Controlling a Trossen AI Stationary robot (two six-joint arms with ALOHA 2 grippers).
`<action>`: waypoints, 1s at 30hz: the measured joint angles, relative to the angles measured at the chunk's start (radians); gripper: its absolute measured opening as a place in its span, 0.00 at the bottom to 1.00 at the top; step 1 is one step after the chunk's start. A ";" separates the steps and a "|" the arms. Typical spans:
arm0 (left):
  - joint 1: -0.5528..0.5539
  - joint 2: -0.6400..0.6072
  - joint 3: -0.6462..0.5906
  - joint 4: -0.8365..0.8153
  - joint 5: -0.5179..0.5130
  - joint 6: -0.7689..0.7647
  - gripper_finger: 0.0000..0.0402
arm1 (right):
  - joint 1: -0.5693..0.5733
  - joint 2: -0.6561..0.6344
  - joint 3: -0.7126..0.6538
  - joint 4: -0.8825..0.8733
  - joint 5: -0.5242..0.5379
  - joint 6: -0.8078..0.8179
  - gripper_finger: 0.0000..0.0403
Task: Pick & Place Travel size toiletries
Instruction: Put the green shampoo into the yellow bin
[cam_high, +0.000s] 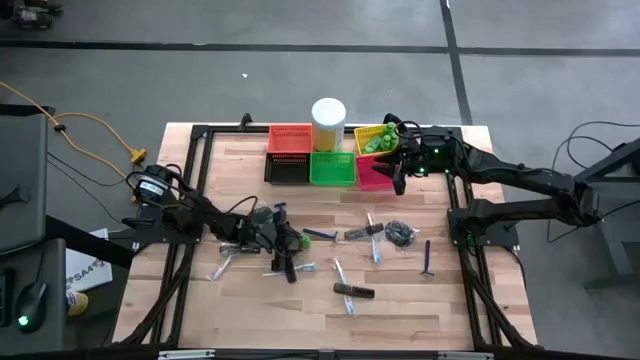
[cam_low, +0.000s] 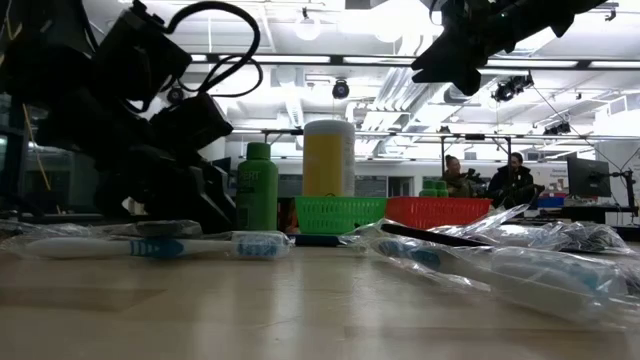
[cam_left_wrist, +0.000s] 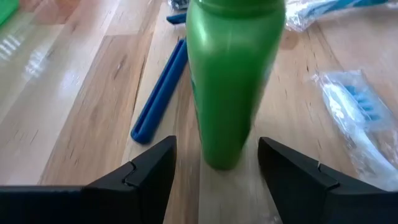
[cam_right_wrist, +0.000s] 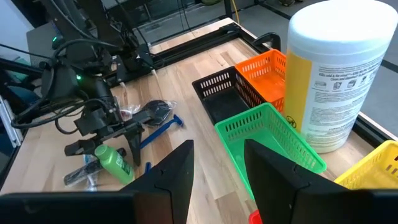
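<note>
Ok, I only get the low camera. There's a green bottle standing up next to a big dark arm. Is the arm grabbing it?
Observer: Not yet. The left wrist view shows the left gripper open, with one finger on each side of the green bottle and a gap on both sides.
Operator: And where's the other arm?
Observer: From above, the right gripper hangs over the pink basket at the table's far side.
Operator: Is it carrying anything?
Observer: No, its fingers are apart and empty.

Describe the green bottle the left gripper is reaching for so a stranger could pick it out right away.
Start at the left gripper low over the wooden table. Between its open fingers stands the small green bottle, with a blue razor beside it. It is the only upright item among flat-lying toiletries.
</note>
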 joint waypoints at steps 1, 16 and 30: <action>0.007 0.007 0.000 0.017 0.004 0.003 0.56 | 0.000 0.000 0.000 0.000 0.003 0.000 0.33; 0.044 0.017 0.000 0.083 0.087 0.049 0.49 | 0.000 0.000 0.000 0.000 0.018 0.015 0.33; 0.044 0.017 0.001 0.120 0.046 0.037 0.43 | 0.000 0.000 0.000 0.000 0.018 0.023 0.33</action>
